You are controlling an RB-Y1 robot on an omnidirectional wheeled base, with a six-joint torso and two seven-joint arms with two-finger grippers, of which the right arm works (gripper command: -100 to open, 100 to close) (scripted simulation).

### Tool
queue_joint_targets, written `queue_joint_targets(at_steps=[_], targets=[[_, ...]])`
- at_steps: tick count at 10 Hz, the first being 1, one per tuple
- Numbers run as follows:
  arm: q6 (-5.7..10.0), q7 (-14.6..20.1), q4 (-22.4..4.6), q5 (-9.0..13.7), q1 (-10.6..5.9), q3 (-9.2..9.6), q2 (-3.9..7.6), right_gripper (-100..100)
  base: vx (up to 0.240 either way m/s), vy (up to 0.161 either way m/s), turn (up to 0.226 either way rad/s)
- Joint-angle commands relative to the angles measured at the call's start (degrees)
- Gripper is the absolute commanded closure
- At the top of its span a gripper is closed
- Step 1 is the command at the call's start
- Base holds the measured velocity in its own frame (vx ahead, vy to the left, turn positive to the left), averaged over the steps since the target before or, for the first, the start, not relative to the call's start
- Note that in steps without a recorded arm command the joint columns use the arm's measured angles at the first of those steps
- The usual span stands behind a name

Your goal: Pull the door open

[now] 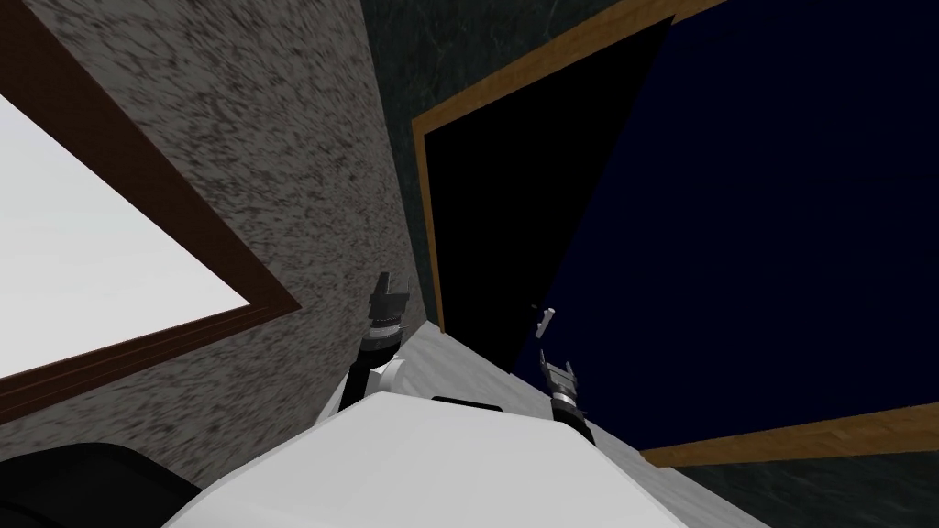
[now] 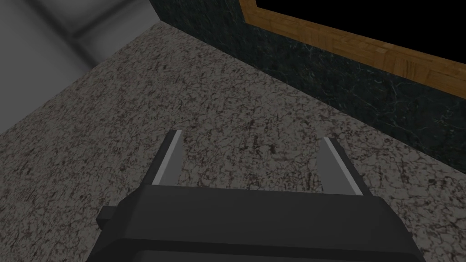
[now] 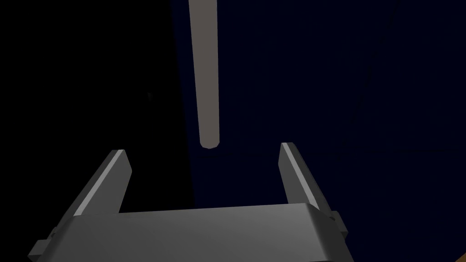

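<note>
The dark navy door (image 1: 779,229) stands ajar in its wooden frame (image 1: 426,229). A wedge of black area (image 1: 513,211) shows between the door's free edge and the frame's near post. The small pale grey handle (image 1: 546,321) sits close to that free edge.

The right pincer (image 1: 557,371) hovers just below the handle. In the right wrist view the handle is a long grey bar. Its rounded tip lies just beyond the fingertips (image 3: 286,150) and between them, and touches neither blade. This pincer is spread wide and grips nothing.

The left pincer (image 2: 252,136) is raised apart from the door. It is also spread and empty, and it faces a speckled grey wall (image 2: 205,113). Its wrist view shows that wall meeting a dark green marbled wall (image 2: 364,91) that carries the frame.
</note>
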State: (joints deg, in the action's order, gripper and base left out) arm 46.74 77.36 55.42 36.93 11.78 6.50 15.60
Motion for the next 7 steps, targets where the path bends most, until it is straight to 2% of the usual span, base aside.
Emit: queue_joint_targets(at_steps=[1,2,3,5,7], targets=[[0.41,1.4,-1.0,0.5,-0.78,0.03,0.23,-100,0.168,-0.057,0.092],[0.2,0.8,-0.5,0.3,-0.45,0.01,0.17,-100,0.071,-0.025,0.018],[0.27,1.0,-1.1,0.6,0.48,-0.34,0.44,-100,-0.078,-0.006,-0.119],[0.28,1.0,-1.3,0.7,0.92,-0.55,0.6,-100,-0.121,0.014,-0.035],[0.35,1.0,-2.3,1.2,2.49,-1.41,1.25,-100,-0.178,0.008,-0.1]])
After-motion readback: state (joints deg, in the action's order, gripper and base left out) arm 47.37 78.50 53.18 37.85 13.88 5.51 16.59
